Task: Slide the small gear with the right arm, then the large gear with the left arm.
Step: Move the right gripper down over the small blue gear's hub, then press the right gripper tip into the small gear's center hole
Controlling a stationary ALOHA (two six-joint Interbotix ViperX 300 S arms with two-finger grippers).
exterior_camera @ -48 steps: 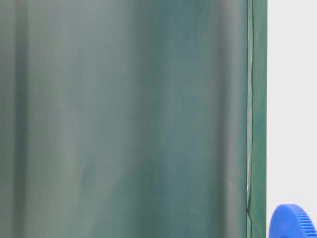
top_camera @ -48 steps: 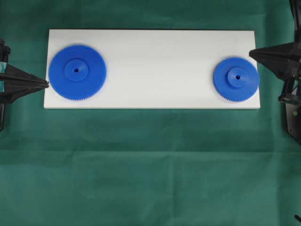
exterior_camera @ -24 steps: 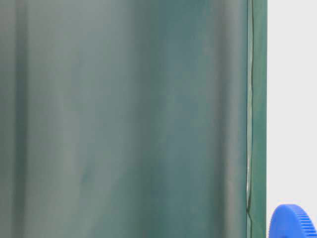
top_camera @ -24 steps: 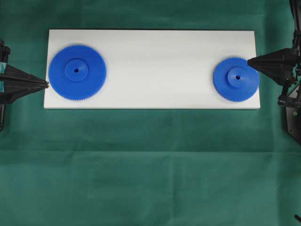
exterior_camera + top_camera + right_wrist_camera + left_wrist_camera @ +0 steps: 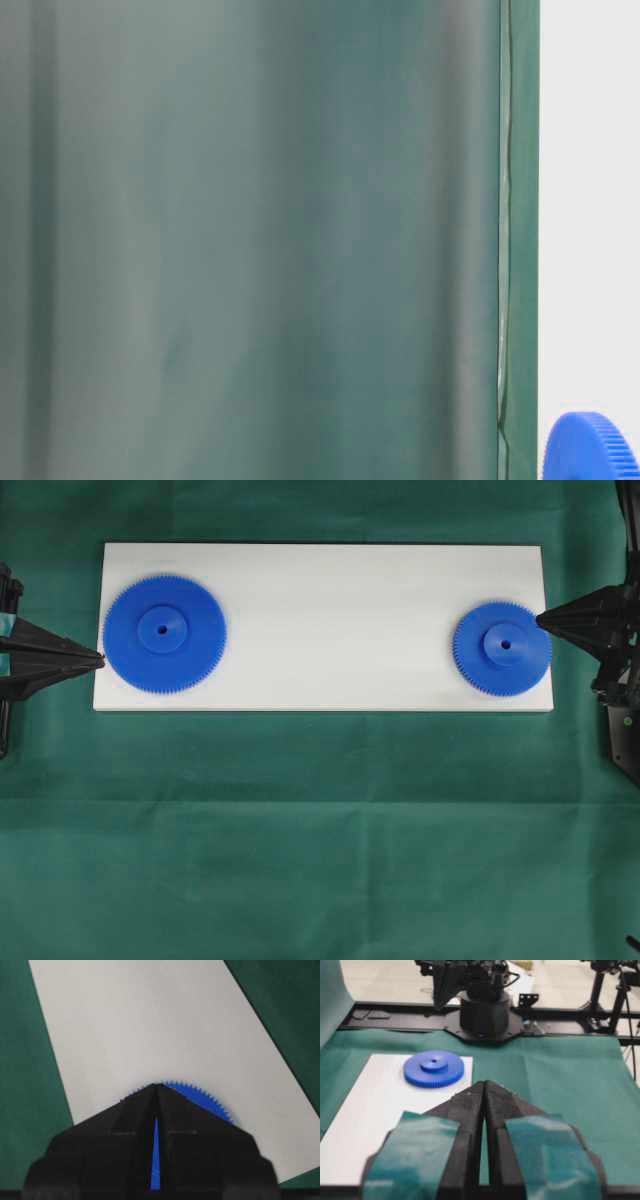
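A: Where do the two gears lie?
B: Both flat on the white board (image 5: 330,590), which rests on the green cloth (image 5: 320,830). The small gear (image 5: 502,648) sits at the board's right end, close to its right edge. The large gear (image 5: 165,633) sits at the left end, its teeth close to the left edge.

A: And the right gripper (image 5: 541,619)?
B: Its fingers are pressed together to a point, grasping nothing. In the overhead view the tip meets the small gear's toothed rim on the side nearest the board's right edge. In the right wrist view the gear (image 5: 200,1097) peeks out past the closed tip (image 5: 157,1086).

A: The left gripper (image 5: 100,660)?
B: Clenched as well, nothing between the fingers. Its tip is high in the air, and only looks to be just beside the large gear's rim from overhead; it does not touch
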